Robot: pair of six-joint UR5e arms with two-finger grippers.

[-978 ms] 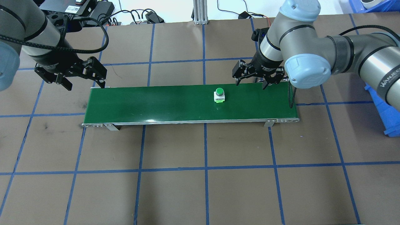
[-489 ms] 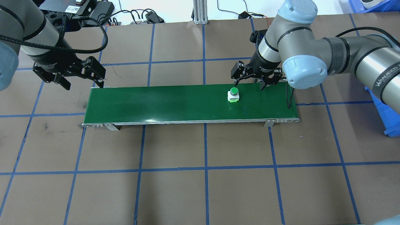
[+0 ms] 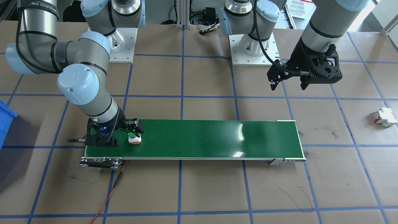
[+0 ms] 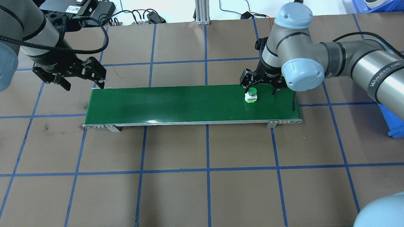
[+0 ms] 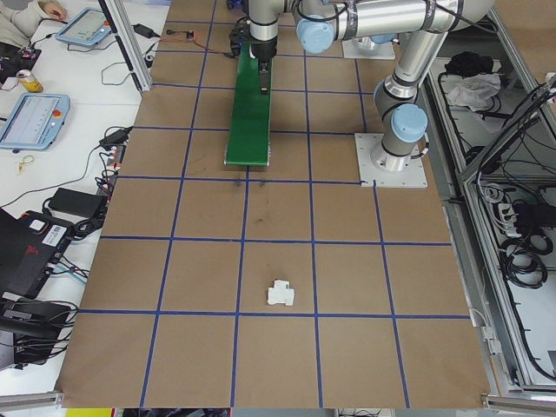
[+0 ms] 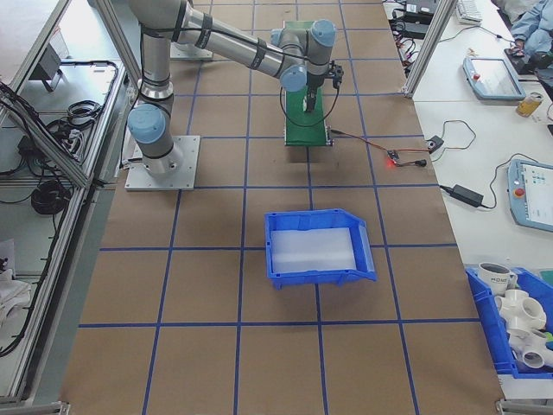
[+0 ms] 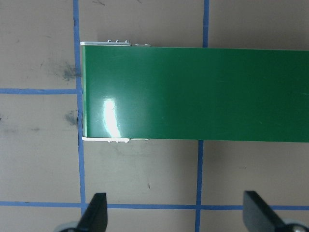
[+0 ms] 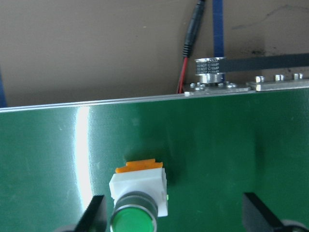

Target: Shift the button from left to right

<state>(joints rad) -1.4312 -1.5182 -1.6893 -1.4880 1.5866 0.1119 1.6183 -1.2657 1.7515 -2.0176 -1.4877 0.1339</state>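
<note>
Button at the right end of the conveyor, not yet picked.

Button (image 4: 251, 94) stands upright on green belt (image 4: 176, 104), just inside one fingertip of the right pincer (image 4: 261, 88), spread wide and ungripped; lift-off remains. Left pincer (image 4: 82, 82) spread, idle beyond the belt's far end. Belt end close; brown tabletop (image 4: 208, 176) around.

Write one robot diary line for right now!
small green-capped push-button on green conveyor belt, right end | right gripper open, jaws straddling it | left gripper open, past belt's left end

Green-capped button (image 4: 251, 95) upright on belt (image 4: 176, 104)
</note>
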